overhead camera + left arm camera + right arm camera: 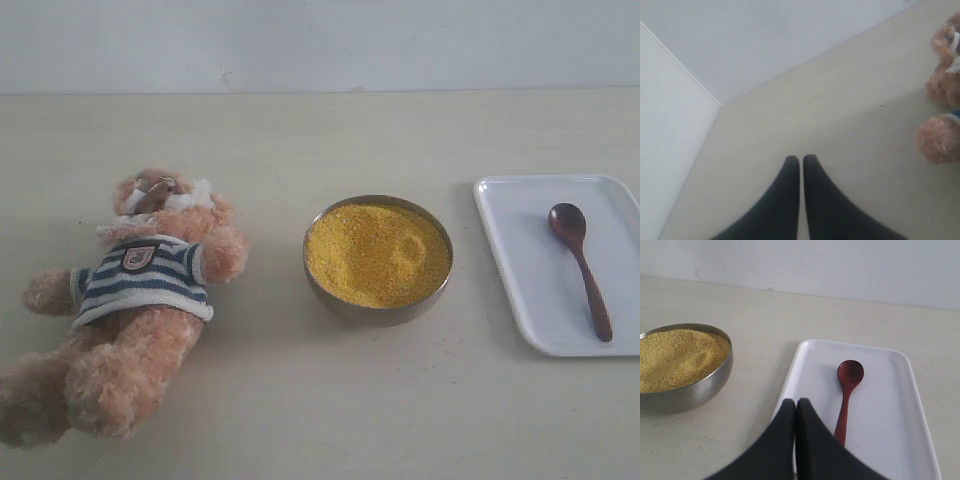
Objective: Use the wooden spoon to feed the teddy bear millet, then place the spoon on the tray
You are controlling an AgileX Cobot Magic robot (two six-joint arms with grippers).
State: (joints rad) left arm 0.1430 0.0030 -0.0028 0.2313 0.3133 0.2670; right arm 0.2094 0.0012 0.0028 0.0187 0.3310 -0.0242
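Observation:
The teddy bear [140,300] lies on its back at the left of the table, in a striped shirt; its fur shows at the edge of the left wrist view [942,90]. A metal bowl [378,258] heaped with yellow millet [375,252] stands in the middle, with a shallow dent in the mound. The wooden spoon [582,265] lies on the white tray [520,260] at the right, nothing holding it. My right gripper [795,402] is shut and empty, held high and back, short of the tray and spoon. My left gripper [800,159] is shut and empty over bare table. Neither arm shows in the exterior view.
A pale wall [320,40] runs along the table's far edge. In the left wrist view a wall corner [715,100] meets the table. Bare tabletop [330,410] lies in front of the bowl and between bear and bowl.

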